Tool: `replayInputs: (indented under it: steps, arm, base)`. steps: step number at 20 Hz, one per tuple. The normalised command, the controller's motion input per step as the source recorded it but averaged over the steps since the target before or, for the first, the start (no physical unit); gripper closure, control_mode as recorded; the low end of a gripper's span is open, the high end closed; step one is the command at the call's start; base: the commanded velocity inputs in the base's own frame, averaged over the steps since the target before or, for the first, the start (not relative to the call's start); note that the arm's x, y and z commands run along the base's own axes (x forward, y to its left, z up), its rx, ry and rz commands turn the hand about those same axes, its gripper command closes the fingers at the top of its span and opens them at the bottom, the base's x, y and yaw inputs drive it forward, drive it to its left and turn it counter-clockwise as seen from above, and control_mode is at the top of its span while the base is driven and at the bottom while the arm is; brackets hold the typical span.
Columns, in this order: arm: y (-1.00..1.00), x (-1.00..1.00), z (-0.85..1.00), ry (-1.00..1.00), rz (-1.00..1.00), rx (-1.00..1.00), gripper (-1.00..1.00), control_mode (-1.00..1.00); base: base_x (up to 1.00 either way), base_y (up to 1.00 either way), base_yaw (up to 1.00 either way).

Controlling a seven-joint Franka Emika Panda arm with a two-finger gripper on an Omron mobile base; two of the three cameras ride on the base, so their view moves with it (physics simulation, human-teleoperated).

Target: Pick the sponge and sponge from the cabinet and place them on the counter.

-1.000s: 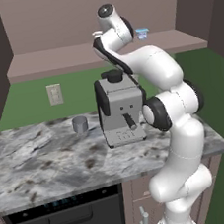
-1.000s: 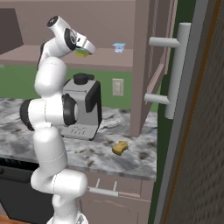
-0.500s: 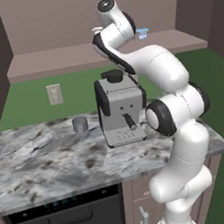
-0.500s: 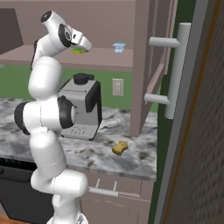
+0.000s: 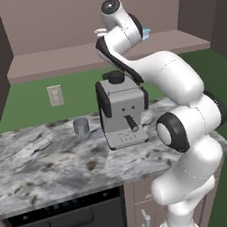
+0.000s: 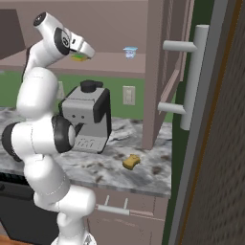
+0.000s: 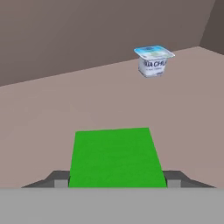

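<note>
The gripper holds the green sponge tight between its two fingers, up inside the cabinet. A small white cup sits farther in, past the hand. The tan sponge lies far below on the counter.

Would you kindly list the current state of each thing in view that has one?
Green sponge: off the cabinet shelf, held by the jaws, lifted.
Tan sponge: lying on the counter.
Gripper: jaws closed on the green sponge.
Cabinet: door open.
White cup: upright on the shelf.
Coffee machine: upright on the counter.
</note>
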Motion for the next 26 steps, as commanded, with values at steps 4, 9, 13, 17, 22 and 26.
replayInputs:
  steps: [4,9,13,17,22,26]
  arm:
    - [0.0,-0.64,0.0,-0.01,0.01,0.0,1.0,-1.0]
    - [0.0,-0.66,0.0,0.0,0.01,-0.01,1.0,-1.0]
    - [0.03,-0.67,0.0,0.0,0.02,-0.01,1.0,-1.0]
    - [0.08,-0.67,0.0,0.0,0.04,-0.01,1.0,-1.0]
    - [0.13,-0.65,0.0,0.0,0.06,-0.01,1.0,-1.0]
    - [0.16,-0.67,0.0,0.0,0.07,0.0,1.0,-1.0]
  base:
    - [0.0,0.0,0.0]
    - [0.0,0.0,0.0]
    - [0.0,0.0,0.0]
    - [0.0,0.0,0.0]
    - [0.0,0.0,0.0]
    - [0.0,0.0,0.0]
